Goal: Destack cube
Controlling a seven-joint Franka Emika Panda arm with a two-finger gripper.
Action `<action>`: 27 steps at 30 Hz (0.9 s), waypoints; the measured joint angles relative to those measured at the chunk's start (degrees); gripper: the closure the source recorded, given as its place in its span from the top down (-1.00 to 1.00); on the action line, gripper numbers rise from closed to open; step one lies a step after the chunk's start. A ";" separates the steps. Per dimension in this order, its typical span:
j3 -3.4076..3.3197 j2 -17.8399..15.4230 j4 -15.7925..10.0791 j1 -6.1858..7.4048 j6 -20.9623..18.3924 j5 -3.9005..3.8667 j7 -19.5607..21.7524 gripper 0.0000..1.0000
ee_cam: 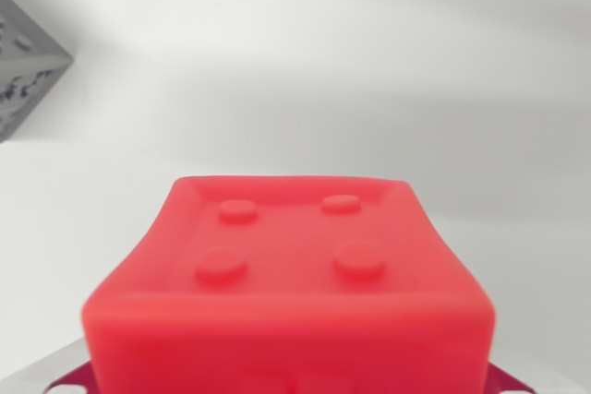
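Red, soft-looking plastic fills the lower middle of the wrist view: a red cube [288, 292] seen from slightly above and very close. Its top face has a raised rim around the edge and four round studs set in a square pattern. The near face is blurred, out of focus, and runs off the bottom edge of the frame.

Surface: a pale white table [388, 71], matte, with soft grey shadow bands across the upper part.

Upper corner at the wrist view's left: a grey block [23, 66] with a dark speckled pattern on its faces, one corner pointing toward the middle of the frame. It is partly cut off by the frame edge. It is well apart from the red cube, with bare table between them.

Bottom corners: slivers of darker red or magenta show at both sides, just beside the base of the red cube. At the wrist view's left a light grey patch sits next to one sliver. These are too cropped and blurred to identify; whether they belong to another cube below or to something else cannot be told.

Gripper: no finger or pad can be clearly made out in this view. How wide it stands cannot be told, but it has hold of the red cube.
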 joint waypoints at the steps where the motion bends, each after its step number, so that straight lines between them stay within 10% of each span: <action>1: 0.00 0.00 -0.07 -0.14 0.07 0.00 -0.65 -1.00; 27: -0.07 3.71 -1.12 -2.33 4.70 -0.06 -10.27 -1.00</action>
